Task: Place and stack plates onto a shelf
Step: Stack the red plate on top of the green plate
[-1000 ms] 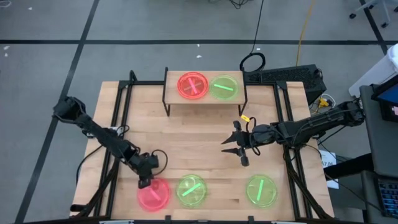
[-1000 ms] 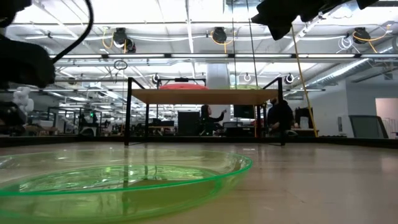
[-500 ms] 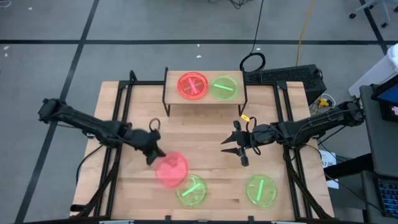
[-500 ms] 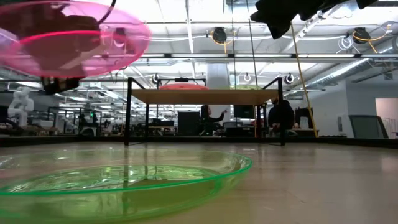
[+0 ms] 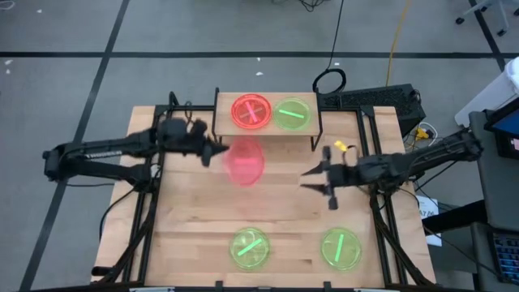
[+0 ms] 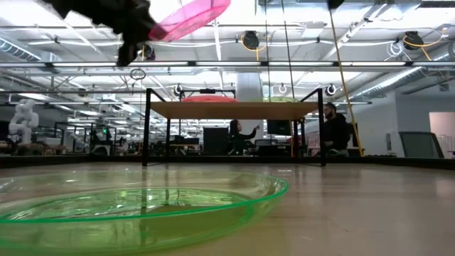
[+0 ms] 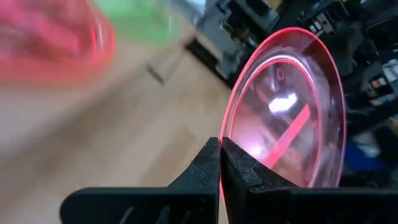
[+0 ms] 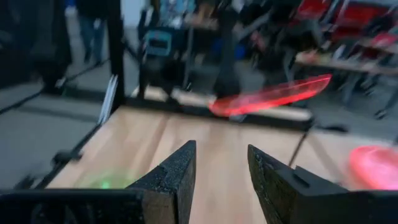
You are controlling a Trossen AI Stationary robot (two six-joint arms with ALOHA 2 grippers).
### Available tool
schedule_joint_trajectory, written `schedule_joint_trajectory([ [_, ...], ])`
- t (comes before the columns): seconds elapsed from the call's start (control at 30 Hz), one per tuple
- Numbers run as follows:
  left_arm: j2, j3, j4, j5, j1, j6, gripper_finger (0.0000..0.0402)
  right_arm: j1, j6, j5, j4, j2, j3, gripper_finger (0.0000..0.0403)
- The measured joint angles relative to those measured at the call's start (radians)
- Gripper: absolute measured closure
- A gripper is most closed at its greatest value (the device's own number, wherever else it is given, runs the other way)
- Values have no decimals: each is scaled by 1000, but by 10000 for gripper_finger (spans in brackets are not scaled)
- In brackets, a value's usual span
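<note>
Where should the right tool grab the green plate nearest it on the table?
Take the green plate by its thin raised rim, on the edge facing the right tool, coming down from above with one finger inside and one outside. It lies flat and shallow on the table, so only the rim offers a hold.

Pink plate (image 5: 245, 161) tilted in the air before the shelf (image 5: 266, 130), beside its pink (image 5: 250, 111) and green plates (image 5: 292, 113).
</note>
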State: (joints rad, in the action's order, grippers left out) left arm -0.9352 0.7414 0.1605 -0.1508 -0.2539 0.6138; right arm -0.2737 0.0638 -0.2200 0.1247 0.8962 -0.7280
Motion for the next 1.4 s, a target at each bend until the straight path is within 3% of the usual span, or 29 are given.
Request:
schedule_joint_trajectory([
  [0.23, -207, 266, 98, -7, -133, -218, 401, -2, 5, -22, -9, -130, 0, 273],
  [0.63, -571, 556, 97, -182, -254, -192, 401, -3, 20, -20, -62, -133, 0, 273],
  [1.13, -864, 771, 94, -219, -366, -207, 401, -3, 56, -19, -63, -133, 0, 273],
  [1.4, -929, 807, -50, -257, -367, -188, 401, -3, 62, -20, -62, -133, 0, 273],
])
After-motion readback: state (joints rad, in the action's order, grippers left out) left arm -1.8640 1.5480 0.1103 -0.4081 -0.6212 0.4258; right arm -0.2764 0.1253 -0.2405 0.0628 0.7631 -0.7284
